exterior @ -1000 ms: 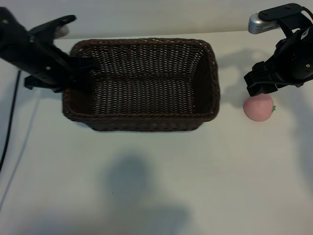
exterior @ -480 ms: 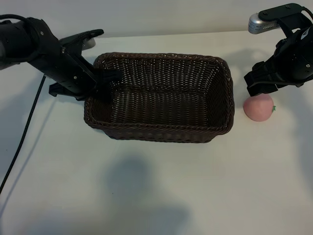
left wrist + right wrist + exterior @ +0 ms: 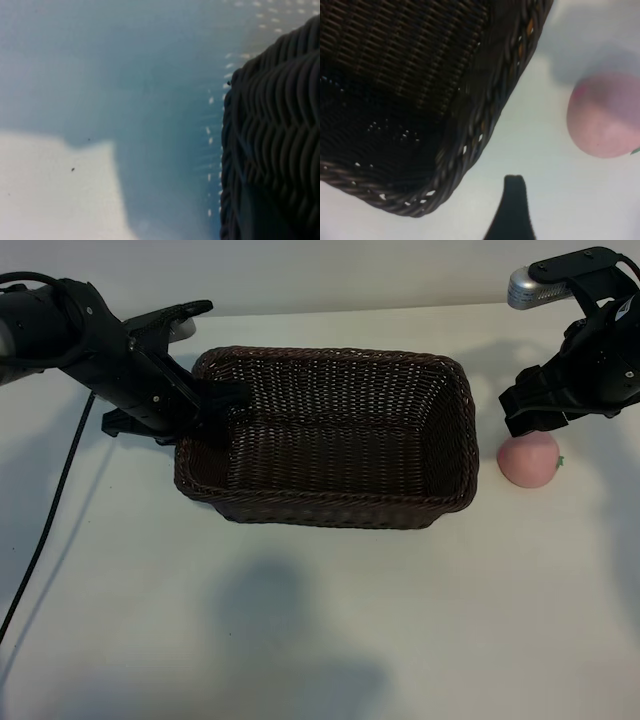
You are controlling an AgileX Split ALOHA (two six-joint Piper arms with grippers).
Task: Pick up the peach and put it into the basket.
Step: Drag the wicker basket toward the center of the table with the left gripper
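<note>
The dark brown wicker basket [image 3: 455, 440] sits mid-table. My left gripper [image 3: 215, 408] straddles its left wall, one finger inside and the other outside, shut on the rim. That wall fills one side of the left wrist view as woven basket [image 3: 275, 125]. The pale pink peach [image 3: 530, 460] lies on the table just right of the basket, with a green leaf on its right side. My right gripper [image 3: 525, 420] hangs open just behind and above the peach, not touching it. In the right wrist view one dark finger [image 3: 514, 205] shows between the basket corner [image 3: 485, 120] and the peach [image 3: 607, 117].
A black cable [image 3: 45, 530] trails down the table's left side. White tabletop [image 3: 330, 620] stretches in front of the basket. The gap between basket and peach is narrow.
My left gripper dragged the basket to the right, closer to the peach, then nearly stopped. The right arm and the peach have not moved.
</note>
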